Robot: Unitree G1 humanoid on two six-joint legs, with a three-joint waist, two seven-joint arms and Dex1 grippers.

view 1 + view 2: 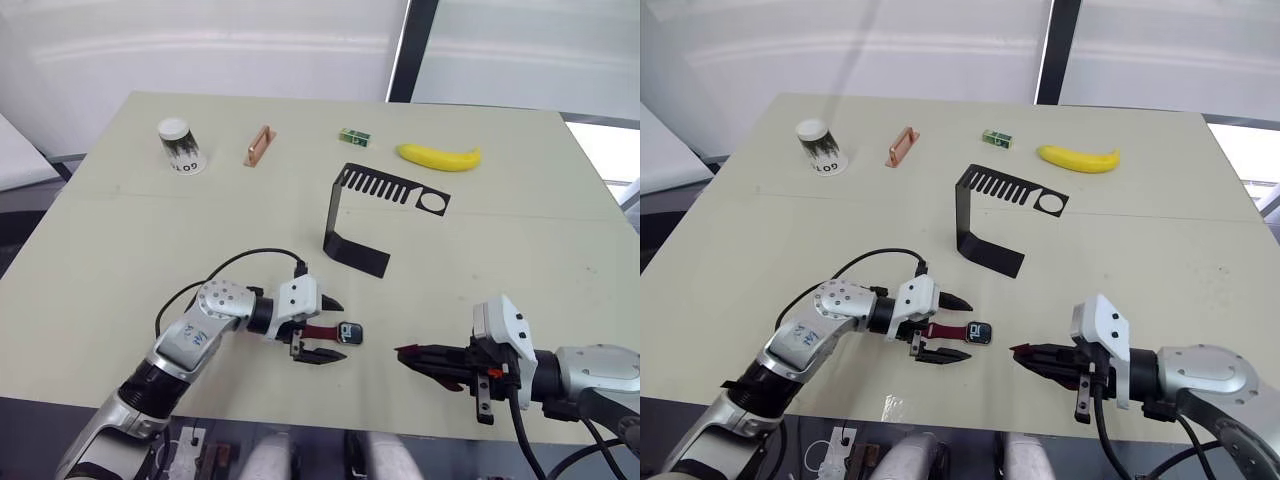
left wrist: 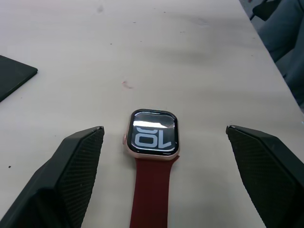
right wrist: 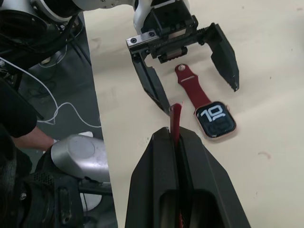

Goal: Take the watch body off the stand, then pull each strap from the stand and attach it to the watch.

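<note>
The watch body (image 2: 153, 134) lies flat on the table near the front edge, screen up, with one dark red strap (image 2: 151, 190) joined to it. My left gripper (image 1: 340, 331) is open, its fingers on either side of the watch and strap without touching them. My right gripper (image 3: 175, 130) is shut on the second dark red strap (image 3: 176, 118), whose end sticks out past the fingertips toward the watch, a short way to its right. The black stand (image 1: 360, 257) is bare at mid-table, behind both grippers.
Along the back of the table are a paper cup (image 1: 180, 145), a copper-coloured bar (image 1: 259, 146), a small green box (image 1: 355, 136) and a banana (image 1: 440, 156). The table's front edge runs just below both grippers.
</note>
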